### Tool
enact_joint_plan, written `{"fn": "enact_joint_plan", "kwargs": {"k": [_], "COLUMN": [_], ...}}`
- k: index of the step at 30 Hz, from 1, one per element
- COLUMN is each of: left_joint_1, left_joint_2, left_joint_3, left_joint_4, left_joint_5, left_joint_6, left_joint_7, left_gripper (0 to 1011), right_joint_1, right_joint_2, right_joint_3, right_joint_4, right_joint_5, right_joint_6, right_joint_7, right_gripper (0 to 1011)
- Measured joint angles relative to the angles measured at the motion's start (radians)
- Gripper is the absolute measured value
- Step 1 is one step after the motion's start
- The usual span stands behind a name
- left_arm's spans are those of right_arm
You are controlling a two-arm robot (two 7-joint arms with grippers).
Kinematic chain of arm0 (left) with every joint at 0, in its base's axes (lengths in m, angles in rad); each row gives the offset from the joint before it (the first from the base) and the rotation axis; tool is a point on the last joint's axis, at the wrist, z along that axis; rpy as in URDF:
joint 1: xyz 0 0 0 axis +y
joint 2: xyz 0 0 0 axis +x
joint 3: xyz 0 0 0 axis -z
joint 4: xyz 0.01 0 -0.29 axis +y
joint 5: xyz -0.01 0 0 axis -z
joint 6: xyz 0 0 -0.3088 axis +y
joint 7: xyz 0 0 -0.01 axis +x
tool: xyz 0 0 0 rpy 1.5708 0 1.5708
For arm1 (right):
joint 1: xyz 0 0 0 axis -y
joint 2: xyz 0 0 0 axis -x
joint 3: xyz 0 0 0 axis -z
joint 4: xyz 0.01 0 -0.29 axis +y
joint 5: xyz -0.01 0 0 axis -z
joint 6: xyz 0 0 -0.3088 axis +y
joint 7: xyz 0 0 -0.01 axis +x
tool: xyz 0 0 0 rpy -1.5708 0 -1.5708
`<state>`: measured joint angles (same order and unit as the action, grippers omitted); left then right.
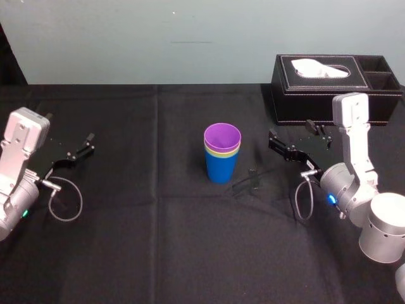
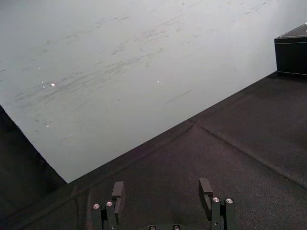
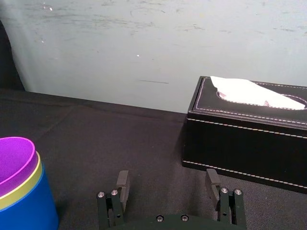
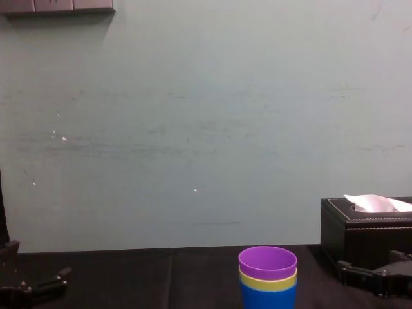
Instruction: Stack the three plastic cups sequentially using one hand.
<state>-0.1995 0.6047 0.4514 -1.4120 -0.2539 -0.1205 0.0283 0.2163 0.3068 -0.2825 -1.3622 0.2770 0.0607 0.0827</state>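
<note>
So the three plastic cups (image 1: 222,155) look nested already: purple cup (image 1: 222,136) on the inside, the yellow-green cup (image 1: 222,152) showing as just a rim band under it, and the blue cup (image 1: 221,170) on the outside, standing upright on the black bench (image 1: 158,240) about mid-way between the arms. From the chest view the rims sit level and evenly ringed, so I'd call the stacking itself done, and the step in hand is really just getting the working hand clear. The right gripper (image 3: 167,181) sits near the stack on its right side, not touching it, fingers spread wide with nothing between them. If I were driving it I'd keep the fingers released and pull straight away from the cups, low and slow, since an empty plastic stack like that is probably light and would tip from one brush on the rim. I'd also watch the black tissue box (image 1: 316,95) just behind that arm so the elbow doesn't swing into it. The left gripper (image 2: 162,184) is parked far out on the left, fingers also apart and empty.
</note>
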Motion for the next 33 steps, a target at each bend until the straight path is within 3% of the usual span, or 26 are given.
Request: {"fn": "enact_joint_plan", "kwargs": {"k": [33], "left_joint_1": [0.0], "left_joint_2": [0.0], "left_joint_3": [0.0], "left_joint_4": [0.0], "left_joint_5": [0.0], "left_joint_6": [0.0], "left_joint_7": [0.0], "left_gripper": [1011], "right_joint_1": [0.0], "right_joint_2": [0.0], "right_joint_3": [0.0], "right_joint_4": [0.0], "right_joint_5": [0.0], "right_joint_6": [0.0], "right_joint_7": [0.0], "right_gripper": [1000]}}
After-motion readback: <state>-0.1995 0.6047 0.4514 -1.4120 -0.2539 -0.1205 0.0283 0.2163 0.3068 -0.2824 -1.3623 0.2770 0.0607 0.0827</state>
